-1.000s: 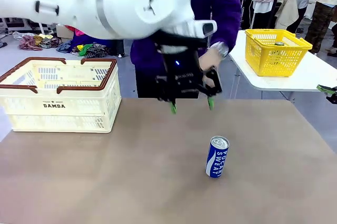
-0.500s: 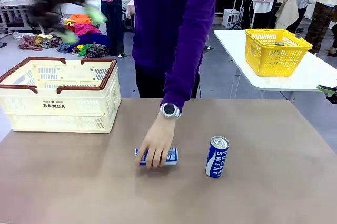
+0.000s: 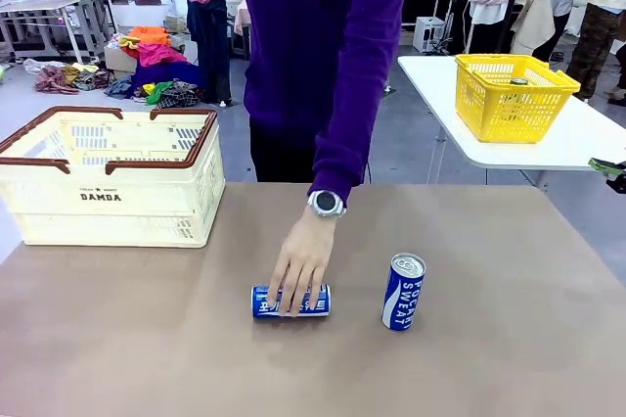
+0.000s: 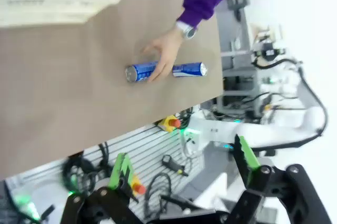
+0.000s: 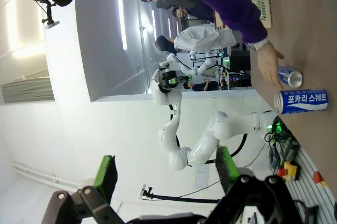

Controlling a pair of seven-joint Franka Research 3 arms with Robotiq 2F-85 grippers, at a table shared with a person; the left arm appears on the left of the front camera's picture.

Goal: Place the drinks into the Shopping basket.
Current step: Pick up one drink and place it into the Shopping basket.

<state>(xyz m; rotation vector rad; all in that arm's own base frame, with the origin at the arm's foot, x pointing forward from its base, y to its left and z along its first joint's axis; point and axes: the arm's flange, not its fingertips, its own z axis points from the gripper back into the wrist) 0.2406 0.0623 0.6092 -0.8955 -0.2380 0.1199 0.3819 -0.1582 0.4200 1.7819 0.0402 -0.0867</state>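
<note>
My left gripper and right gripper are hanging open, empty. Upright Pocari Sweat can right of the Shopping basket is looking slick, dentable; I'm favouring mid-body.

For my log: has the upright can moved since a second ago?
No. The upright blue can stands as far right of the Shopping basket as before.

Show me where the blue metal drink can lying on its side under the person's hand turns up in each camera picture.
Front view: the blue metal can lying on its side is at lower centre, under the person's hand.
Left wrist view: the can is upper centre, that hand on it.
Right wrist view: the can is at the right edge, mid-height.
Shared landmark: the upright blue Pocari Sweat can beside it.
</note>
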